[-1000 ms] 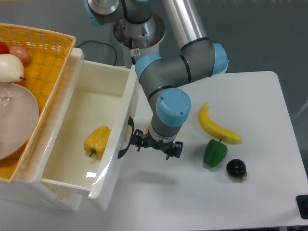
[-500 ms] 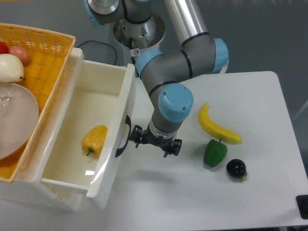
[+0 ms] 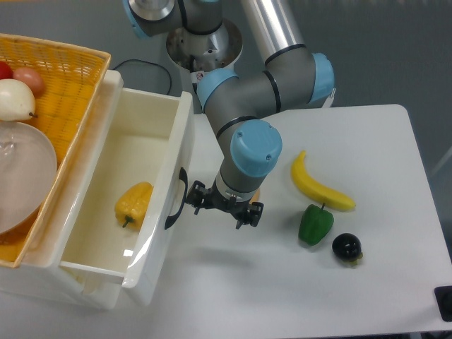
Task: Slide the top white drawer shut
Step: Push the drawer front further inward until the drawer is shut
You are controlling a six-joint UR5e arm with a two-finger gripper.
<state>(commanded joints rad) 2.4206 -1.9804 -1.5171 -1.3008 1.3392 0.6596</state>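
The top white drawer (image 3: 145, 134) stands pulled out to the right, its front panel (image 3: 166, 233) carrying a black curved handle (image 3: 176, 200). A yellow bell pepper (image 3: 133, 203) lies inside it. My gripper (image 3: 220, 205) hangs just right of the front panel, one fingertip close to the handle. Whether it touches the panel I cannot make out from this high view. The fingers are seen nearly end-on, and they are spread wide open. Nothing shows between them.
A yellow wicker basket (image 3: 74, 92) with fruit and a glass bowl (image 3: 21, 176) sits on the cabinet at left. On the table to the right lie a banana (image 3: 319, 185), a green pepper (image 3: 314, 224) and a dark round fruit (image 3: 347, 247).
The gripper has moved left, and the drawer's front panel has slid left with it. The yellow pepper inside shifted left too.
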